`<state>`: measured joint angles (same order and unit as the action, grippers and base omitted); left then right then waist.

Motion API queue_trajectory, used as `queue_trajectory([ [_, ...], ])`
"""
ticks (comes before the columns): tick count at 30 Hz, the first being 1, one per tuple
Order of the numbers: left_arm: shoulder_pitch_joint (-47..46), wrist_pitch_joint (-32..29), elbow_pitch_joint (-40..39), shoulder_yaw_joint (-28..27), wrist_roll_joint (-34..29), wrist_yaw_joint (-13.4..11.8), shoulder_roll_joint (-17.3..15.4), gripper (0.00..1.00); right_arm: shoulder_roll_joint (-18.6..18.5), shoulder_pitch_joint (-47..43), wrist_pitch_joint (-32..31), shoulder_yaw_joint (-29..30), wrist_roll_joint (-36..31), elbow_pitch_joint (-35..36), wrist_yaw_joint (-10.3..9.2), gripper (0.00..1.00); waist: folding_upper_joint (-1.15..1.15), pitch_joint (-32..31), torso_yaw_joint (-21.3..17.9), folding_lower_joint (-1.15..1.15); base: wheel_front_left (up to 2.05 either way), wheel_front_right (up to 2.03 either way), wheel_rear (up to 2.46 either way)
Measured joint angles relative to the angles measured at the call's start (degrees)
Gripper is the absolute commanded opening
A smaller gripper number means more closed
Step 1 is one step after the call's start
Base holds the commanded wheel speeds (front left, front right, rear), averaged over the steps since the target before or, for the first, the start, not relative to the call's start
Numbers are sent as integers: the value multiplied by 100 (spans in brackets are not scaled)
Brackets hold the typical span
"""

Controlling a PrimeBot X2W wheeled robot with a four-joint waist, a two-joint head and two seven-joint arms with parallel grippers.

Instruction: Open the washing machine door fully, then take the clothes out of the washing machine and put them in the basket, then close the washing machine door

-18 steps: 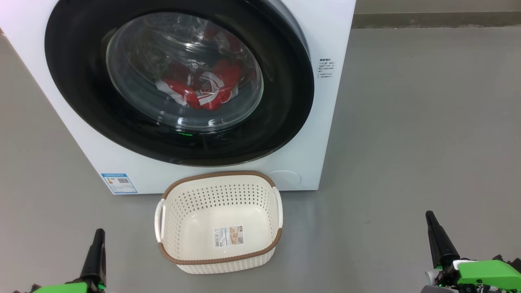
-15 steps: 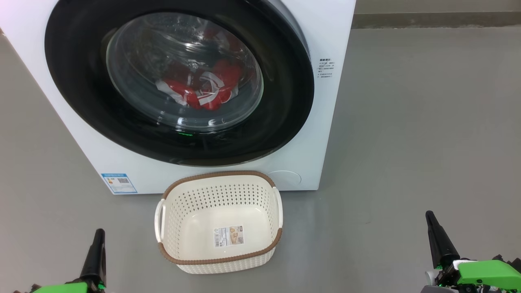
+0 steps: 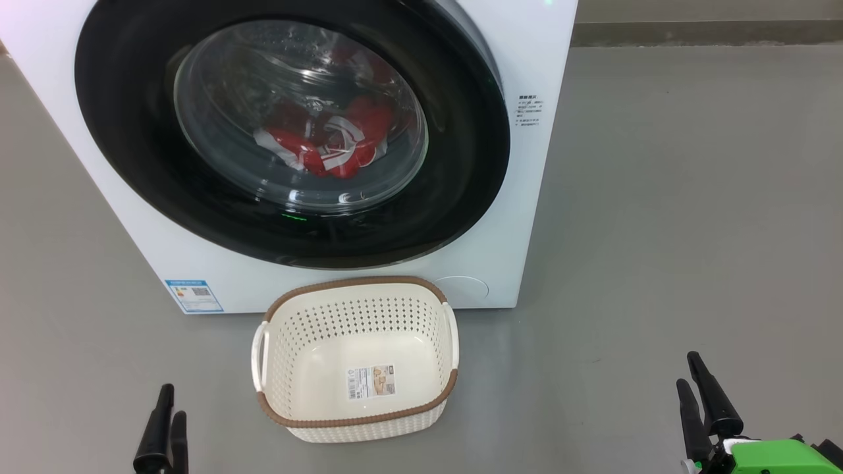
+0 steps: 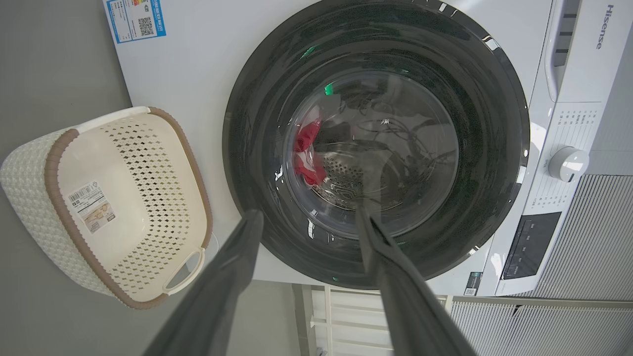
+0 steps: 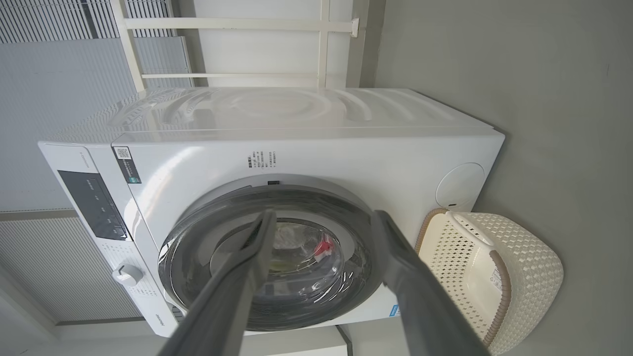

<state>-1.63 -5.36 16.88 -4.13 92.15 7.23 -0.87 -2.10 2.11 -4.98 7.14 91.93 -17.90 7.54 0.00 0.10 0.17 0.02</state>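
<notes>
While washing machine door (image 3: 132,164) sits closed, head view: clothes (image 3: 323,148) behind its glass; basket (image 3: 355,284) on floor (image 3: 658,197), just before washing machine (image 3: 540,66).
Left wrist view: left gripper (image 4: 307,211) fingers spread, clear of door.
Right wrist view: right gripper (image 5: 324,212) likewise spread.

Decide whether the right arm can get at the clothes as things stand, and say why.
Probably not. The clothes lie inside, behind the door, which looks shut. The right tool hangs open, low, short of the washer.
</notes>
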Motion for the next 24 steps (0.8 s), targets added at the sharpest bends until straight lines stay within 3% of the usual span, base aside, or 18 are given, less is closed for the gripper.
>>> queue_trajectory([
  [14, 0, 249, -268, 67, -42, 0, -12, 100, -5, 38, 216, -143, -18, 236, 0, 100, 0, 11, 35, -1, 0, 0, 0],
  [24, 0, 439, -447, 227, -355, 0, -115, 100, -100, 65, 438, -363, -388, 417, 0, 100, 0, 18, 55, -1, 0, 0, 0],
])
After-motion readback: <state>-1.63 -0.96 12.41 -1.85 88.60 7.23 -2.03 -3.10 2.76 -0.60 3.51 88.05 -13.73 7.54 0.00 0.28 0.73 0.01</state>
